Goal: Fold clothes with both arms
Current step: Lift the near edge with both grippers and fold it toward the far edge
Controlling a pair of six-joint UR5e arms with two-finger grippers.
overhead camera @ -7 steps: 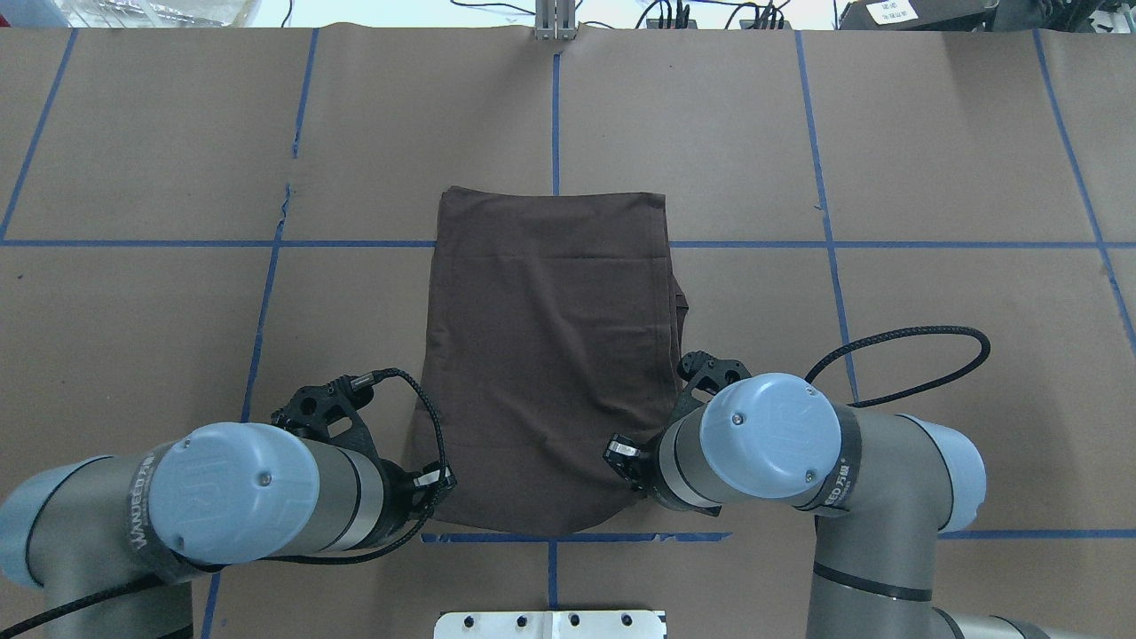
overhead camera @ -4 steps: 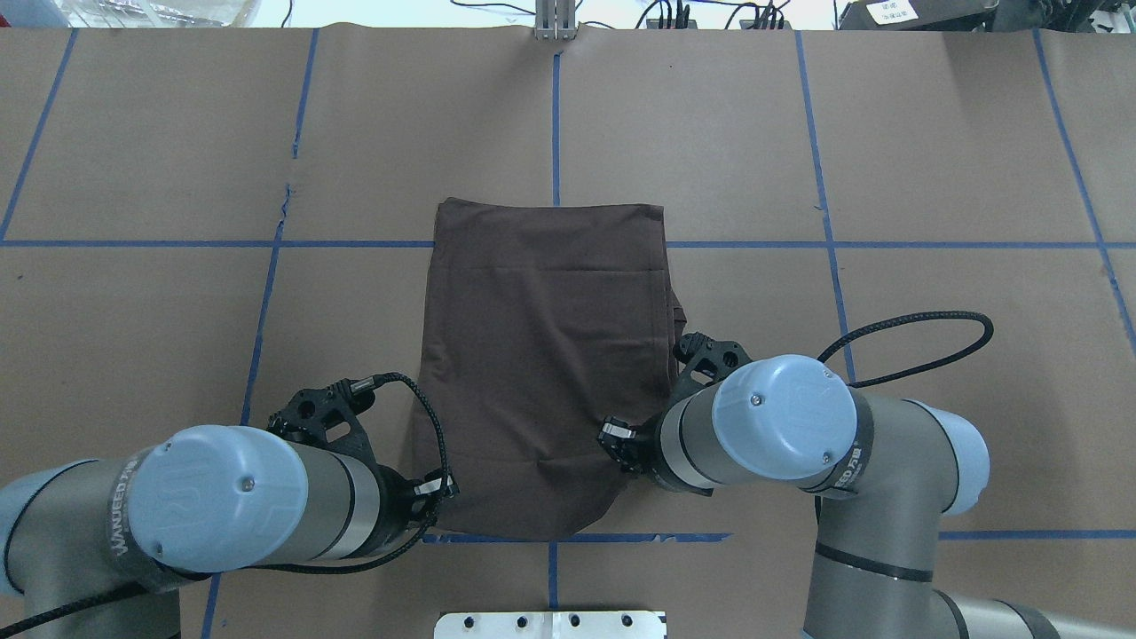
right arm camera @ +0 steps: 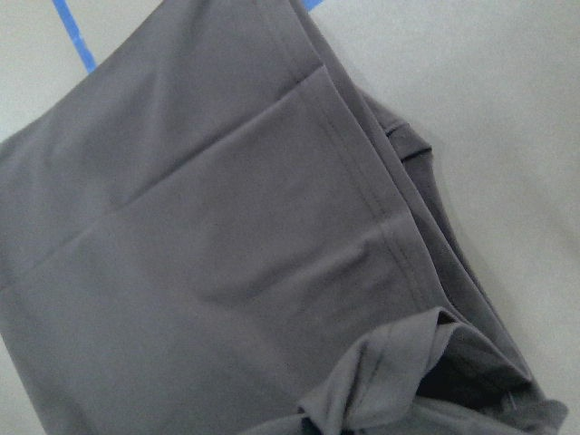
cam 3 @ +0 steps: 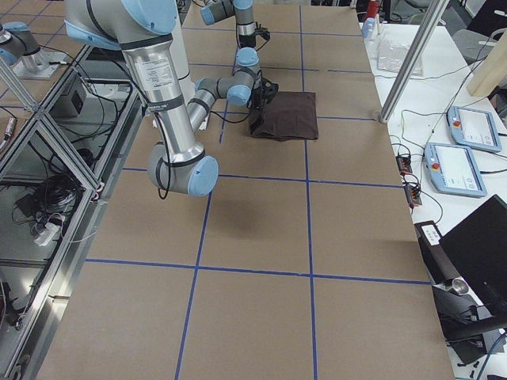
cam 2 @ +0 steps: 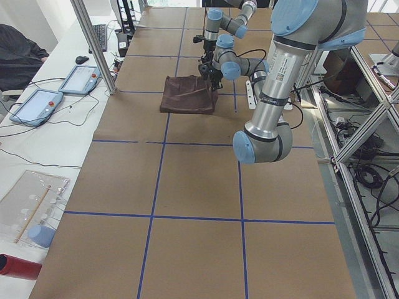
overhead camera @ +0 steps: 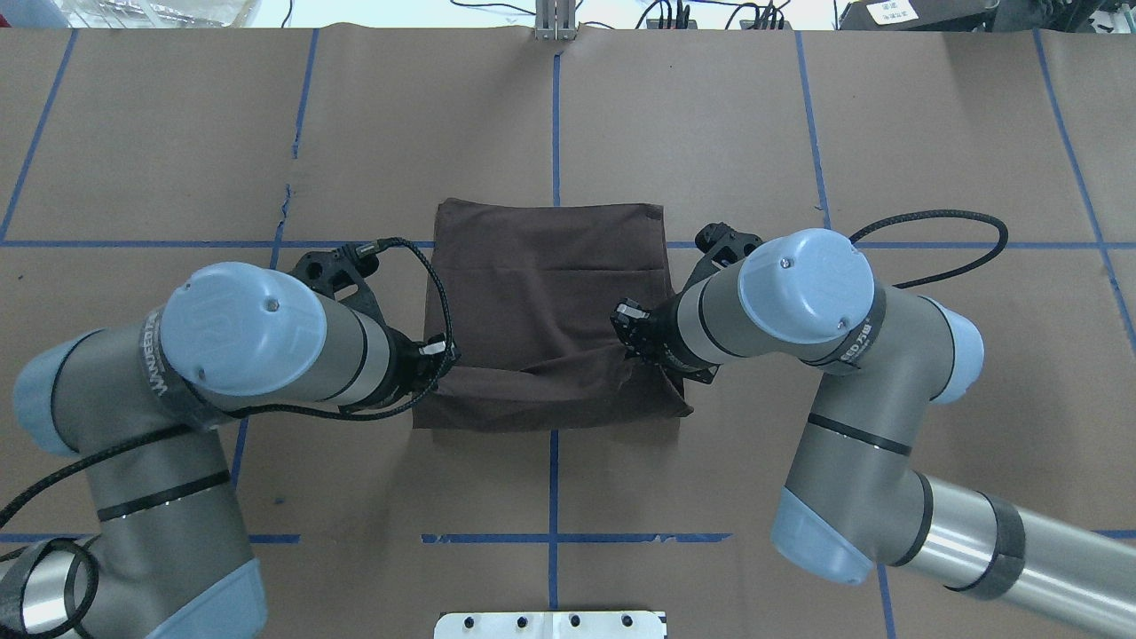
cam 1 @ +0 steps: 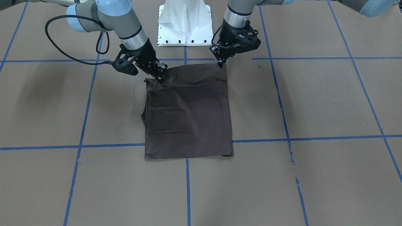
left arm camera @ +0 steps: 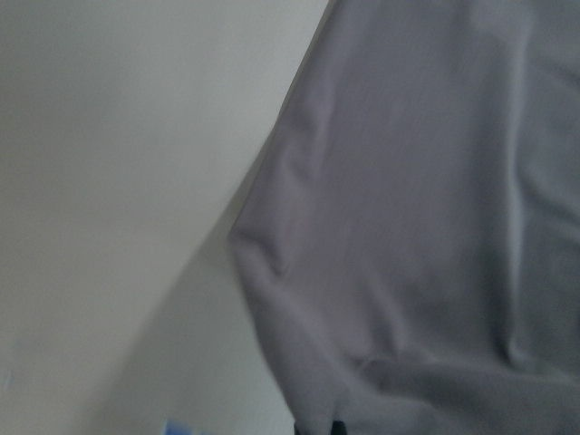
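- Moved forward since a moment ago, both grips hauling near hem of shirt (overhead camera: 550,284) away from tape line (overhead camera: 577,537) by the base.
- Pinched tight on hem's left corner with left gripper (overhead camera: 441,355), lifted clear of table (overhead camera: 177,133).
- Clamped likewise on right corner with right gripper (overhead camera: 632,342); cloth bunched at bottom of its wrist view.
- Lying mid-table: far part flat, near part doubled back, hem sagging between the two grips.
- Layered edges showing along right side, stitched seam plain in right wrist view.
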